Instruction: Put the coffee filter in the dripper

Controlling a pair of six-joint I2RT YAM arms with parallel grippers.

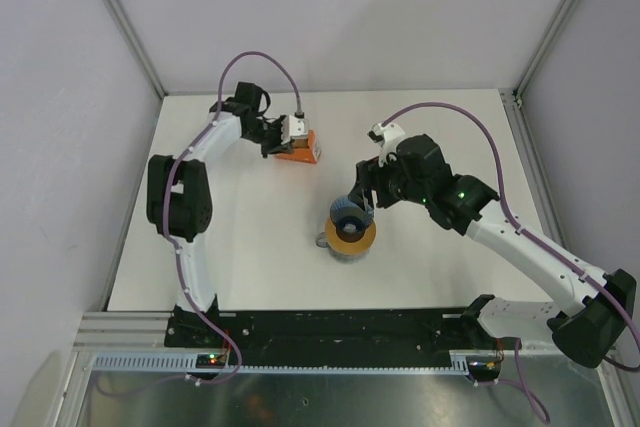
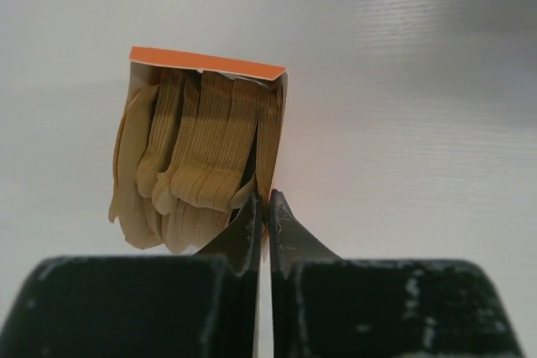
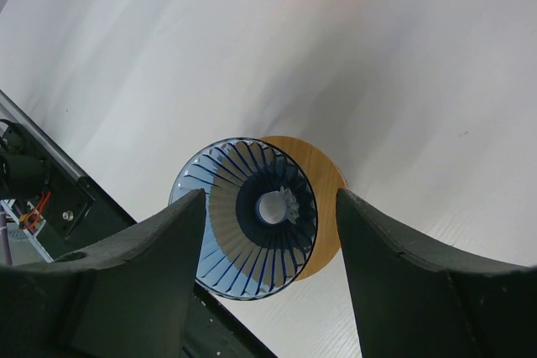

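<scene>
From above, the left gripper [image 1: 283,139] sits at the orange box [image 1: 303,151], well apart from the grey cup [image 1: 352,239]. The right gripper [image 1: 358,197] hangs over the dripper [image 1: 348,211], which sits on top of the cup.

In the left wrist view the coffee filters [image 2: 197,165] stand packed in the open box. The fingers are pressed together at the edge of the rightmost filter.

In the right wrist view the fingers are spread wide. The blue cone lies between them, in front of its tan ring.
</scene>
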